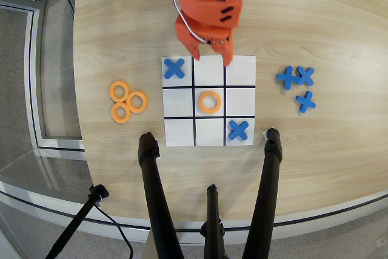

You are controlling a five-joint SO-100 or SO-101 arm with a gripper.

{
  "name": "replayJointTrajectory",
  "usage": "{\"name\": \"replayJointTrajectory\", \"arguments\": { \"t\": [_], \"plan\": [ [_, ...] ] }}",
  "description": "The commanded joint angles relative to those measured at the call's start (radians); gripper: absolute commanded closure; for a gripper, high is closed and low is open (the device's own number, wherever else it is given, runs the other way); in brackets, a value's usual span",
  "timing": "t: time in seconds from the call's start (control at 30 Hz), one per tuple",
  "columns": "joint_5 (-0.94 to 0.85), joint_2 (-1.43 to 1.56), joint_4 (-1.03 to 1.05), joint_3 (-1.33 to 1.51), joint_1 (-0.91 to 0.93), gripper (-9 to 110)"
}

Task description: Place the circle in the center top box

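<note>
An orange circle lies flat in the grid's middle cell; the center top box is blank.

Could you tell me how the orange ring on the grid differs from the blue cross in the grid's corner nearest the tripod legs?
The orange ring is round with an open hole; the blue cross is two solid crossed bars. The ring lies in the grid's middle square, the cross in the lower right square of the overhead view. The ring is orange, the cross blue. Both lie flat, each inside its own square, untouched by the gripper.
</note>
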Motion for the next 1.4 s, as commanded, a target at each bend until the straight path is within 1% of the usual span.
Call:
{"name": "replayJointTrajectory", "arguments": {
  "t": [0.0,0.3,0.4,0.5,0.6,0.7,0.8,0.93,1.03,1.2,1.37],
  "plan": [
    [-0.028,0.146,0.002,0.121,0.014,80],
    [-0.041,0.202,0.009,0.15,0.029,80],
    [-0.061,0.192,0.005,0.15,0.072,80],
    [-0.097,0.121,-0.038,0.13,0.16,80],
    [-0.1,0.014,-0.163,0.092,0.255,80],
    [-0.103,-0.163,-0.27,-0.017,0.334,80],
    [-0.089,-0.383,-0.284,-0.229,0.377,80],
    [-0.009,-0.663,-0.284,-0.545,0.393,80],
    [0.011,-0.813,-0.291,-0.684,0.393,80],
    [0.025,-0.979,-0.434,-0.73,0.373,80],
    [0.018,-1.08,-0.508,-0.741,0.368,80]
  ]
}}
